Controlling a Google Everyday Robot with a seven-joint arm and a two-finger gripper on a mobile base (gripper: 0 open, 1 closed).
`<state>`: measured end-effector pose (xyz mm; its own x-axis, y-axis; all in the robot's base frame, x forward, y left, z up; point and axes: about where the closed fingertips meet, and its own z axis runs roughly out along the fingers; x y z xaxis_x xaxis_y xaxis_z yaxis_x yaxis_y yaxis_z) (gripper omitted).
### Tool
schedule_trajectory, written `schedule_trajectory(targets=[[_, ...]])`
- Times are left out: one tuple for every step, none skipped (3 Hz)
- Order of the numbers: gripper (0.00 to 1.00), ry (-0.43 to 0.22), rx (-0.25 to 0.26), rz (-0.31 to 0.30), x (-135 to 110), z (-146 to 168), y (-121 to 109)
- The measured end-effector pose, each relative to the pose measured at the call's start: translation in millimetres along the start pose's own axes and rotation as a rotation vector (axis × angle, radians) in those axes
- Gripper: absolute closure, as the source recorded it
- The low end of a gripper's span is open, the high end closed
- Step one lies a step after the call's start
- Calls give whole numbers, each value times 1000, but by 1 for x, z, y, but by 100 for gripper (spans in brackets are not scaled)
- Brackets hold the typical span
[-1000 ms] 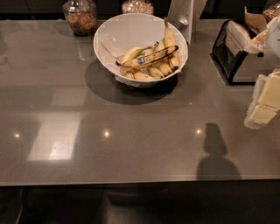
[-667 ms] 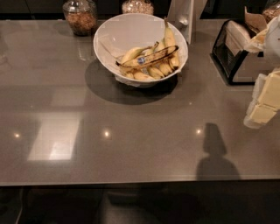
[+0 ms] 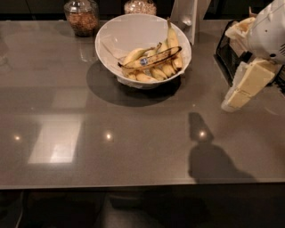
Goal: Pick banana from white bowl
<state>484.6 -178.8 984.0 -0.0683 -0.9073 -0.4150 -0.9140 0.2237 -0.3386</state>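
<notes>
The large white bowl stands at the back middle of the grey table. It holds a bunch of yellow bananas, with one brown-spotted banana carrying a blue sticker lying across the top. My gripper hangs at the right side of the view, above the table, well to the right of the bowl and a little nearer the camera. It points down and to the left and holds nothing that I can see. Its shadow falls on the table below it.
Two glass jars stand behind the bowl, one with brown contents and one with pale contents. A white upright stand rises at the bowl's back right. A black and silver box-like object sits at the right, behind my arm. The table's front edge runs along the bottom.
My gripper has moved left and slightly up, closer to the bowl. The bowl and bananas have not moved.
</notes>
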Motion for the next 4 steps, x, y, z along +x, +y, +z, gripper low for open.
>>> schedule_trajectory(targets=[[0,-125,26,-36,-27,19,-25],[0,-198,23,-77,-53,42,-47],[0,-229,3,-132,-77,70,-65],[0,-223,-18,-197,-97,97,-82]])
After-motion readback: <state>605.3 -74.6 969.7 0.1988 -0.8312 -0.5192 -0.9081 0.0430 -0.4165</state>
